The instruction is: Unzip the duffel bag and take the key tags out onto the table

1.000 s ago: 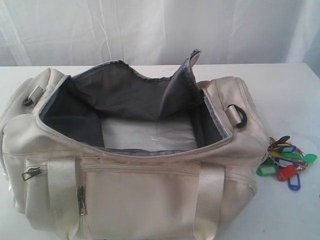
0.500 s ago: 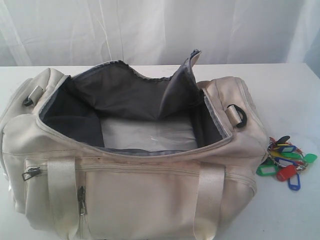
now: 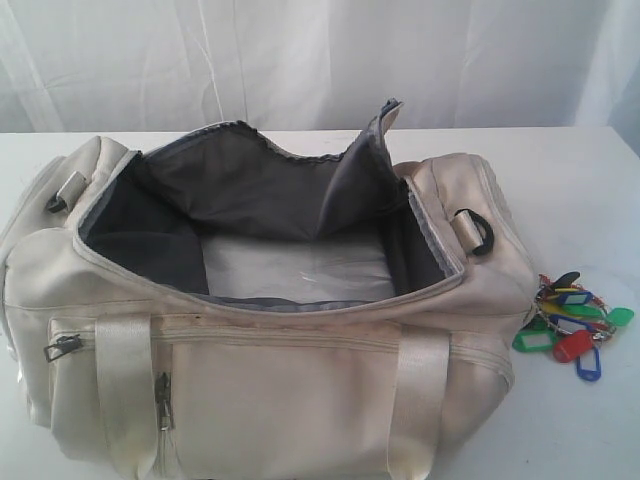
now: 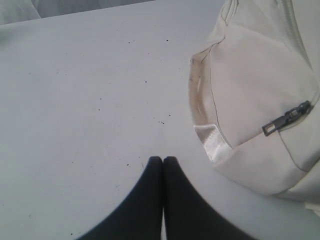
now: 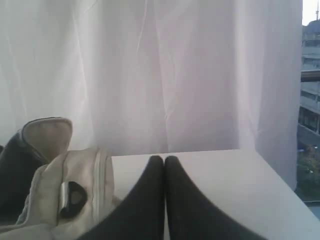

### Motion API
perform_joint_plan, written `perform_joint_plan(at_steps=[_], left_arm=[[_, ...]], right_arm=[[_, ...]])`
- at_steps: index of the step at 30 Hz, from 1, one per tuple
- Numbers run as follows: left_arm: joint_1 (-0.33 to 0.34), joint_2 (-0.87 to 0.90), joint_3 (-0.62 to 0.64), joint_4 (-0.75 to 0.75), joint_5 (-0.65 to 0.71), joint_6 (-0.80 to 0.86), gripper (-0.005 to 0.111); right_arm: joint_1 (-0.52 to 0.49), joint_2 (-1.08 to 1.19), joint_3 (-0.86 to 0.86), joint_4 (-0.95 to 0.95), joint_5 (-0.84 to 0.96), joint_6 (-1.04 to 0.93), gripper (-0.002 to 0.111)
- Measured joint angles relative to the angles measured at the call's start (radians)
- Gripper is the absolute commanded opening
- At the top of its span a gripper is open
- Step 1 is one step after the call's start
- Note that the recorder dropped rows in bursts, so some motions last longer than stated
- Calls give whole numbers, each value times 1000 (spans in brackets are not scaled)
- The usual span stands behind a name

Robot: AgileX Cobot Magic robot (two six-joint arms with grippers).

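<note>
Table (image 3: 585,185): white, wide, carries everything. White curtain (image 3: 300,60) hangs behind its far edge.

Duffel bag (image 3: 280,390): cream, sits lengthwise across the table and fills most of the exterior view. Main zipper is undone and the top gapes wide. The top flap (image 3: 362,165) stands folded back toward the curtain, showing the dark grey lining (image 3: 225,190). A pale, glossy bottom panel (image 3: 300,270) shows inside. Two shiny webbing straps (image 3: 125,385) run down the near side. A black ring (image 3: 480,232) sits on the bag's right end.

Key tags (image 3: 572,325): out of the bag, lying on the table just beside its right end, toward the near side. Green, red, blue and yellow tags bunched on metal rings. Whether the bunch touches the fabric, I cannot tell.

My left gripper (image 4: 162,160): fingers pressed flat together, nothing between them. It hangs over bare tabletop beside one end of the bag, apart from the fabric. A dark zipper pull (image 4: 287,119) of a side pocket lies closed there.

My right gripper (image 5: 163,159): fingers likewise clenched tip to tip, empty. It points toward the curtain over the table, with the bag's end and its black ring off to one side. Not in contact with bag or tags.
</note>
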Motion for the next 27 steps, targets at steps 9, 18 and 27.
perform_joint_plan(at_steps=[9, 18, 27], left_arm=[[0, 0, 0, 0, 0, 0, 0], [0, 0, 0, 0, 0, 2, 0], [0, 0, 0, 0, 0, 2, 0]], right_arm=[[0, -31, 41, 660, 114, -736, 0], [0, -31, 46, 931, 232, -1047, 0], [0, -31, 46, 975, 413, -1096, 0]])
